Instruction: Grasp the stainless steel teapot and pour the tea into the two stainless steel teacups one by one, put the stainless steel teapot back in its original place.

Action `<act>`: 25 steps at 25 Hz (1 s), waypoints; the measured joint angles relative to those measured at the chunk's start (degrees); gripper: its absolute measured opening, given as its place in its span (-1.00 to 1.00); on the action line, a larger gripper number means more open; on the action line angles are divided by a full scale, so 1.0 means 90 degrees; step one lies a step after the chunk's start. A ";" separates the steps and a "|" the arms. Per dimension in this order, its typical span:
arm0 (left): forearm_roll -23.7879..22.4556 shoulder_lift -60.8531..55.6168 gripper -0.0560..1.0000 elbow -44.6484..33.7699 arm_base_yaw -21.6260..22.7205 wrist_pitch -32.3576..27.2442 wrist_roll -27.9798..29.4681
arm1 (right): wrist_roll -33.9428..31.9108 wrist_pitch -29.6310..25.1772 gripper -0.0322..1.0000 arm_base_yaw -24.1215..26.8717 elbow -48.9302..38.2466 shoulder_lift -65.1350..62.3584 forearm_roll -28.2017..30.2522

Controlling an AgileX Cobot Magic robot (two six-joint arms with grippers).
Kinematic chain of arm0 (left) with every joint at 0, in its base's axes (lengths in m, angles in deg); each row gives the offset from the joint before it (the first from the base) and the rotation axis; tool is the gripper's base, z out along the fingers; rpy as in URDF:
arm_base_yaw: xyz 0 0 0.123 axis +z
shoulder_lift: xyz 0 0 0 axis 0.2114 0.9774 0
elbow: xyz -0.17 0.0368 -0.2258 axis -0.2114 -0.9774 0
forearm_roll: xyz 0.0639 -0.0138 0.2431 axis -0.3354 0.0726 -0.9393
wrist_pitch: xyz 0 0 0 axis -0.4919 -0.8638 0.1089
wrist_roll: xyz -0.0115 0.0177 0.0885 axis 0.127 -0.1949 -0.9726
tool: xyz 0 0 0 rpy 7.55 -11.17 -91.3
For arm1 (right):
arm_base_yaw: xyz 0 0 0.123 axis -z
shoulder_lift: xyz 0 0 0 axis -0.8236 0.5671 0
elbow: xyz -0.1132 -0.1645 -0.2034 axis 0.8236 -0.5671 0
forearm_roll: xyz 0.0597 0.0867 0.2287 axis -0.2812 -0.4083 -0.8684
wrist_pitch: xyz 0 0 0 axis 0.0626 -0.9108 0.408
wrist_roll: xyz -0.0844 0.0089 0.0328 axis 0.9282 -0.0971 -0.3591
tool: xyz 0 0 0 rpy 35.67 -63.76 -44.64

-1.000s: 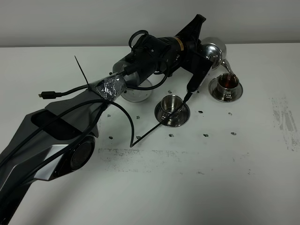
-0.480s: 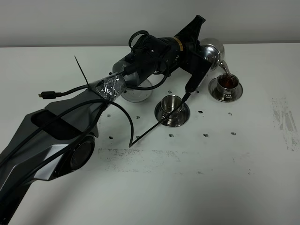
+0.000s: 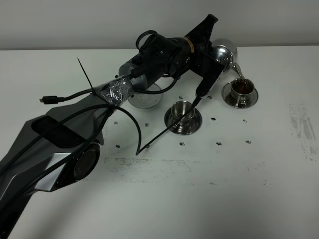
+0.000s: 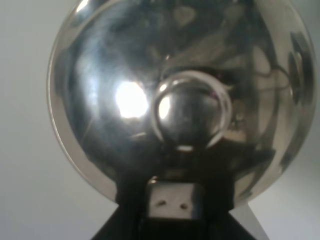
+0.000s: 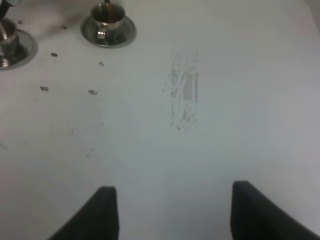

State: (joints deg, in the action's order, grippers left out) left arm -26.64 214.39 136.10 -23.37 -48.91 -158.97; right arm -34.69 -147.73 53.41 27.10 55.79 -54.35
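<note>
Exterior high view. The left gripper reaches across the table and is closed hard on the handle side of the stainless steel teapot. The handle itself is hidden behind the claw. The pot is held aloft and tipped, spout toward 5 o'clock, over the far teacup, which holds tea. The near teacup looks empty and lies at 7 o'clock from the pot. The coaster dish lies at 8 o'clock, partly under the arm. We judge that the next move is a shift of the spout toward 7 o'clock, and the left arm is the nearer one.

Left wrist view. The pot fills the frame, lid knob facing the camera. The jaws are visible here at the bottom.

Right wrist view. The right gripper hangs with its fingers spread and nothing between them, well apart from both cups.
</note>
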 joint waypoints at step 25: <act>-0.0015 -0.0020 -0.53 0.0000 0.0000 -0.0070 0.0006 | 0.0000 0.0000 0.04 0.0000 0.0000 0.0000 0.0000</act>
State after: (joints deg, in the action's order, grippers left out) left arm -26.77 214.22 136.10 -23.37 -49.54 -158.91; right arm -34.69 -147.73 53.41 27.10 55.79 -54.35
